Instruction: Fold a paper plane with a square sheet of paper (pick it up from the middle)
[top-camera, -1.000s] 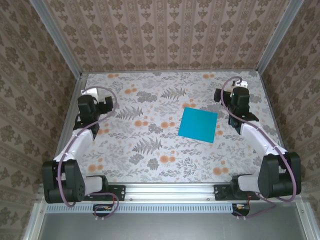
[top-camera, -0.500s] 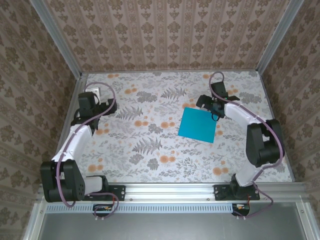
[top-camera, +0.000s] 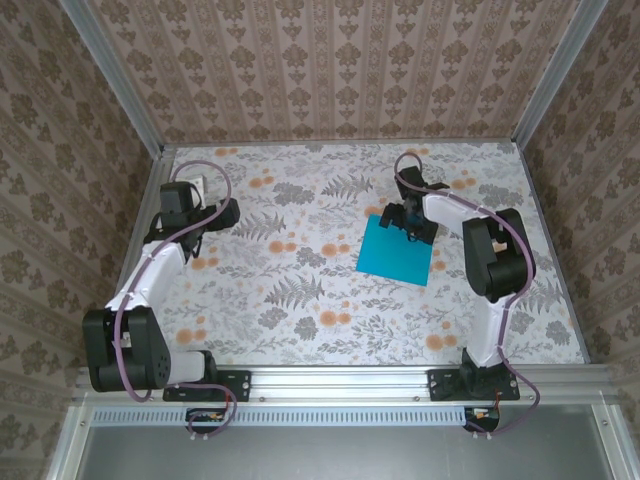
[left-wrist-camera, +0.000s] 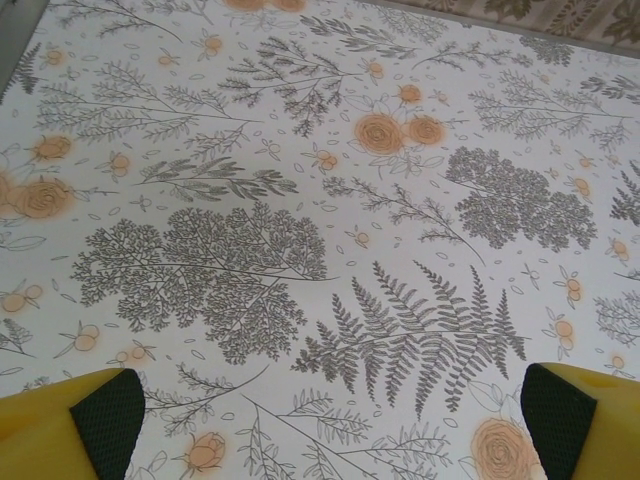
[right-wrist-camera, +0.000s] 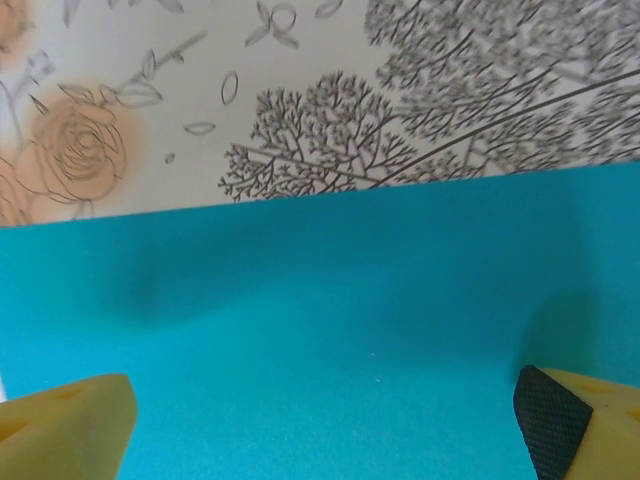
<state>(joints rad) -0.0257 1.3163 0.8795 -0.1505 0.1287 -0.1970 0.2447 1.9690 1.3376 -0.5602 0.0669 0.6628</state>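
Right gripper (top-camera: 404, 220) over floral tabletop (top-camera: 300, 290), wallpapered walls (top-camera: 330, 70)

centre: the tabletop (top-camera: 290, 290) lies bare between the two arms, with wide room to pass.
left side: the left arm (top-camera: 150, 275) runs along the left wall (top-camera: 60, 200); the left gripper (top-camera: 222, 208) sits near the far-left corner, jaws wide over bare tabletop.
right side: the right arm (top-camera: 495, 260) bends over the right strip; the right gripper (top-camera: 408, 222) hangs low over the far edge of the square sheet of paper (top-camera: 395, 258), jaws wide.
sheet: flat; its near and left edges are free to reach.
bounds: the back wall (top-camera: 340, 70) and right wall (top-camera: 590, 200) close the far and right sides.
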